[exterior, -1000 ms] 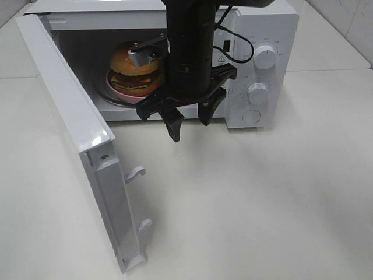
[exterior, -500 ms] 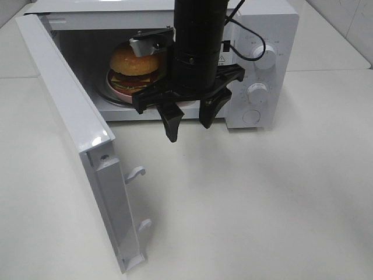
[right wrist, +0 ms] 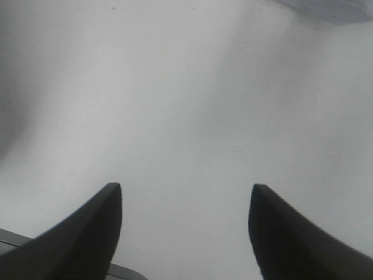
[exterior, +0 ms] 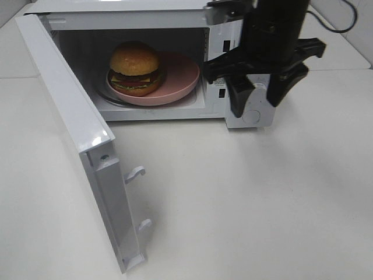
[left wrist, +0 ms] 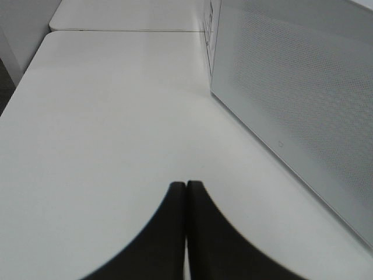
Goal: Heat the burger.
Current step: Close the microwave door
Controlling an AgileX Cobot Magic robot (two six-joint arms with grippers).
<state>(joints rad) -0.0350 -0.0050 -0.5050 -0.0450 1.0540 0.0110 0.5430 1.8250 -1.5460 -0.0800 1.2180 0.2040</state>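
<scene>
The burger (exterior: 134,69), with its golden bun and lettuce, cheese and tomato layers, sits on a round pink plate (exterior: 178,79) inside the open white microwave (exterior: 274,26). My right gripper (exterior: 257,104) hangs open and empty in front of the microwave's control panel, to the right of the cavity. Its two dark fingers (right wrist: 87,233) stand wide apart over the white table in the right wrist view. In the left wrist view my left gripper (left wrist: 186,189) is shut, its fingertips pressed together with nothing between them, beside the outside of the microwave door (left wrist: 297,105).
The microwave door (exterior: 76,128) swings far out toward the front left, with two latch hooks (exterior: 135,172) on its edge. The right arm partly hides the control knobs (exterior: 252,115). A white table (exterior: 262,204) spreads in front of the microwave.
My right gripper has moved right and slightly up, from in front of the cavity to in front of the control panel. The burger and plate now show in full.
</scene>
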